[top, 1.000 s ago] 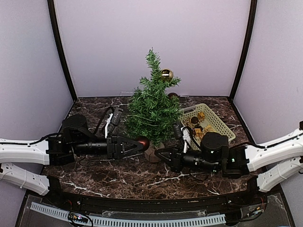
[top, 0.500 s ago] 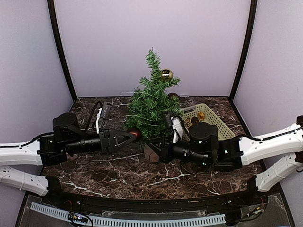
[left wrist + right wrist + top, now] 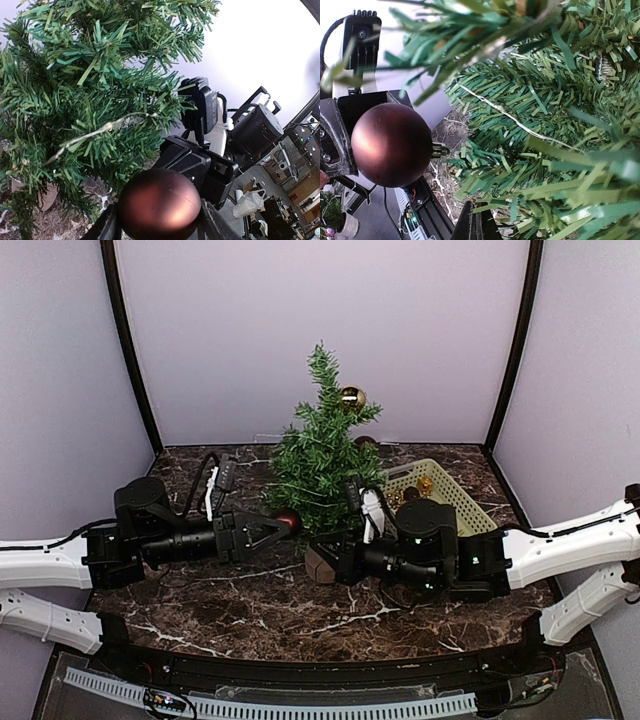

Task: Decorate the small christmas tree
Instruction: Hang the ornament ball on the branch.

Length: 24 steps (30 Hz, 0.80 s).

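The small christmas tree (image 3: 320,462) stands mid-table on its wooden stump base (image 3: 318,566). A gold bauble (image 3: 352,397) hangs near its top and a red one (image 3: 365,442) at its back right. My left gripper (image 3: 285,525) grips a dark red bauble (image 3: 288,522) (image 3: 159,204), held against the lower left branches (image 3: 95,100). In the right wrist view that bauble (image 3: 391,145) points its cap at the needles (image 3: 535,125). My right gripper (image 3: 328,562) (image 3: 476,225) is shut in front of the branches, well above the stump, with nothing visible between its fingers.
A pale green basket (image 3: 462,502) with gold ornaments sits right of the tree, behind my right arm (image 3: 440,555). Lilac walls close the back and sides. The marble table (image 3: 250,615) runs to the black front rail.
My left gripper carried the dark red bauble left and back to the tree's lower branches. My right arm swung left toward the tree. Little has moved in the last half second.
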Motion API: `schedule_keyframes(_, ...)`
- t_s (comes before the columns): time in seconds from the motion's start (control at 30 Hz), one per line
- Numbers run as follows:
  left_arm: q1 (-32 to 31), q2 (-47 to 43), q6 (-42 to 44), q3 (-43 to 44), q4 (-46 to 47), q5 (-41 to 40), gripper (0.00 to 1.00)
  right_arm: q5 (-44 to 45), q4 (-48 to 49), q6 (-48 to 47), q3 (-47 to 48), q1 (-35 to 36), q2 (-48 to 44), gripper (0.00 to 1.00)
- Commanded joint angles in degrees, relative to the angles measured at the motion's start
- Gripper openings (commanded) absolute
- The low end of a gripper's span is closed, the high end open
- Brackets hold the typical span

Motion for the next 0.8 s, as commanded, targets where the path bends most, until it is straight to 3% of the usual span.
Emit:
schedule_keyframes(0.0,0.0,0.06,1.01,1.26,5.17,1.26,0.46,-0.95,3.79,-0.97,0.47,0.58,-0.82,0.0)
schedule_keyframes(0.53,0.0,0.65,0.89,0.91,6.52,2.38,0.46,-1.65,4.6,-2.56,-0.36,0.99,-1.45,0.0)
schedule_keyframes(0.77,-0.04,-1.26,-0.15,-1.73,8.76,4.69,0.46,-6.11,4.41,-5.41,0.0,1.87,-0.69,0.0)
